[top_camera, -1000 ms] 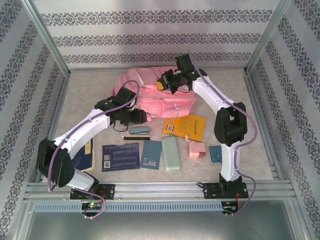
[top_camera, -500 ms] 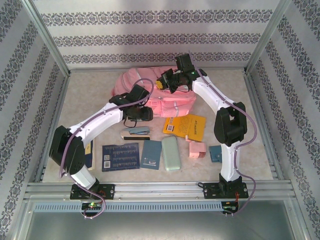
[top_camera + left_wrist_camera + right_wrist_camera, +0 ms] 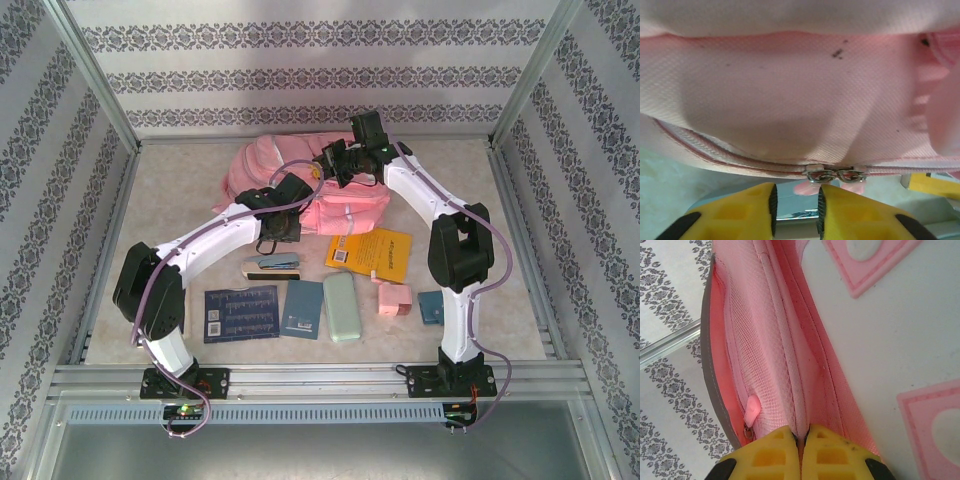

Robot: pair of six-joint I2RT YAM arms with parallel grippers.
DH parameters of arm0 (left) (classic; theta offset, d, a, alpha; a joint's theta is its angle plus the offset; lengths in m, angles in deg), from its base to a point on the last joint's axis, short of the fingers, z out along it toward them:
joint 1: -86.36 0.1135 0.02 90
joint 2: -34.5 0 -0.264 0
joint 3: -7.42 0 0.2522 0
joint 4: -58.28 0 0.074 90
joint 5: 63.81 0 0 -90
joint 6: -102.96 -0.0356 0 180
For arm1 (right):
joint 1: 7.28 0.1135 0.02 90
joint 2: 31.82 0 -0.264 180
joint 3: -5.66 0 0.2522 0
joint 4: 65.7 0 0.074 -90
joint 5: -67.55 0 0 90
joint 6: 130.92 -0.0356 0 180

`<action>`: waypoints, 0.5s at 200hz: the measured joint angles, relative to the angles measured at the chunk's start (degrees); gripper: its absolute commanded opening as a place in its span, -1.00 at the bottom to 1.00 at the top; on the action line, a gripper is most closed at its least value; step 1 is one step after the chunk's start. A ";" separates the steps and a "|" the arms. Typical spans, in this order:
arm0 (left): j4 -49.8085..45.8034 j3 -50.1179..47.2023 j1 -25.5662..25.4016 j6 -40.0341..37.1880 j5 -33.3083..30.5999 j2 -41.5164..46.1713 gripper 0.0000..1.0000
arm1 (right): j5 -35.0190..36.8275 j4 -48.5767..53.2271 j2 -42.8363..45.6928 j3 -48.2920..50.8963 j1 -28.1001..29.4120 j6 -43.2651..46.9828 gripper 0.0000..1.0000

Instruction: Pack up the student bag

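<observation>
The student bag [image 3: 255, 165] lay at the far middle of the table [image 3: 180, 190], with the books and cases to be packed in a row nearer the arm bases. The right gripper [image 3: 801, 432] was pinched tight on the bag's pink piped edge [image 3: 785, 340], so it served as the anchor. The left gripper [image 3: 796, 192] sat just below the paired metal zip sliders [image 3: 835, 175], its jaws narrowly apart, with a small pink pull tab [image 3: 807, 188] showing in the gap; whether the pads touched that tab could not be told. The step in hand looked like opening the zip. To do it well, the left jaws would need to close squarely on one tab rather than on loose fabric, then draw along the line of the zip teeth — not away from the bag — while the right grip held the cloth taut against the pull. Soft fabric bunches readily, so a slow, steady draw seemed wise.
</observation>
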 measured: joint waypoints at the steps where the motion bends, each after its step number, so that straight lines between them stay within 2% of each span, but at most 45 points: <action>1: 0.00 0.00 0.00 -0.02 -0.07 0.00 -0.50 | -0.02 0.00 0.00 0.00 0.00 0.00 -1.00; 41: -0.04 -0.39 0.20 -0.44 -2.27 0.00 -0.50 | -0.39 -0.76 0.00 0.13 0.00 -0.63 -1.00; 72: 0.00 -2.27 1.27 -0.87 -2.73 0.37 -0.60 | -0.61 -1.70 0.02 0.50 0.00 -0.87 -1.00; 82: 0.00 -3.04 1.70 -1.20 -2.58 0.79 -0.55 | -0.81 -2.12 0.07 0.94 -0.02 -0.87 -1.00; 100: 0.63 -4.31 2.08 -1.70 -0.96 1.77 -0.34 | -1.18 -2.36 0.09 1.64 0.00 -0.87 -1.00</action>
